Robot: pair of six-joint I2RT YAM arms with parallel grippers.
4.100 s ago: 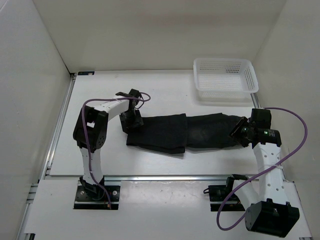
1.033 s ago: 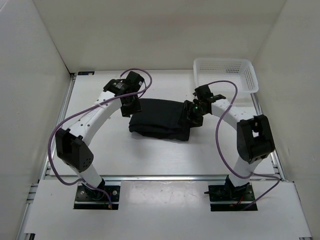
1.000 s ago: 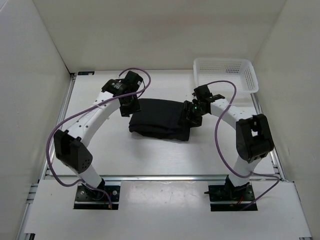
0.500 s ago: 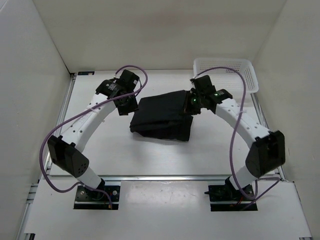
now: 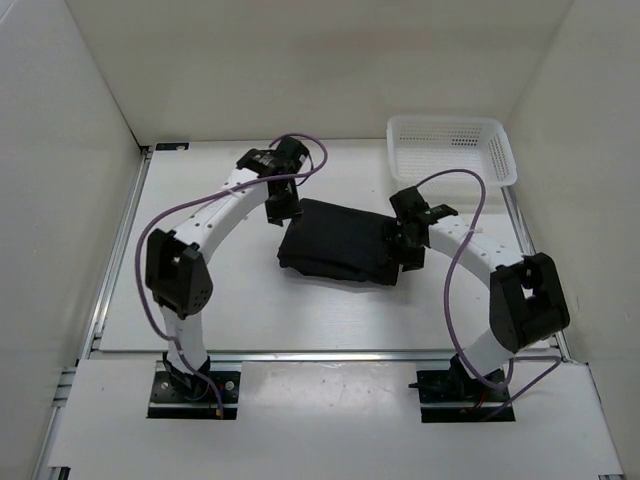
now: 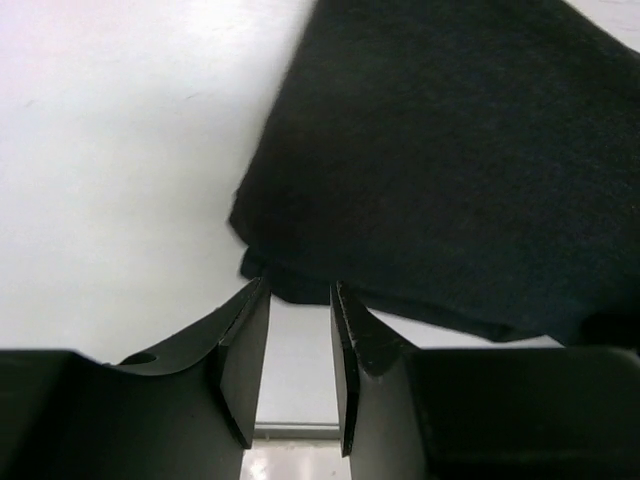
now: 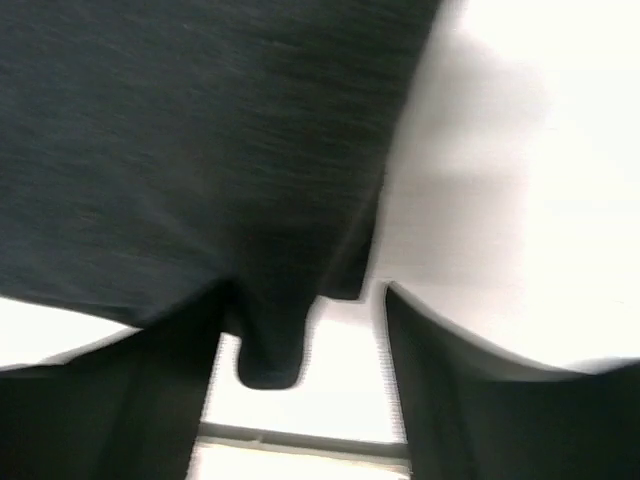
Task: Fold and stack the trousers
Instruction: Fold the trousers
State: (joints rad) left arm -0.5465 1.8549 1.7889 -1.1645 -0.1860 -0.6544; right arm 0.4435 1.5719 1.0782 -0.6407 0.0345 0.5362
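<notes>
The black trousers lie folded into a flat, roughly square bundle at the table's middle, turned slightly clockwise. My left gripper is at the bundle's far left corner. In the left wrist view its jaws stand a narrow gap apart with only bare table between them, and the trousers lie just ahead. My right gripper is at the bundle's right edge. In the blurred right wrist view it is wide open. A flap of the trousers hangs beside its left finger, not clamped.
A white mesh basket stands at the far right corner, behind the right arm. White walls close in the table on the left, back and right. Purple cables loop above both arms.
A moment ago the right gripper held the bundle's far edge lifted. Now the bundle lies flat, shifted a little to the right, and the right gripper has let go.
</notes>
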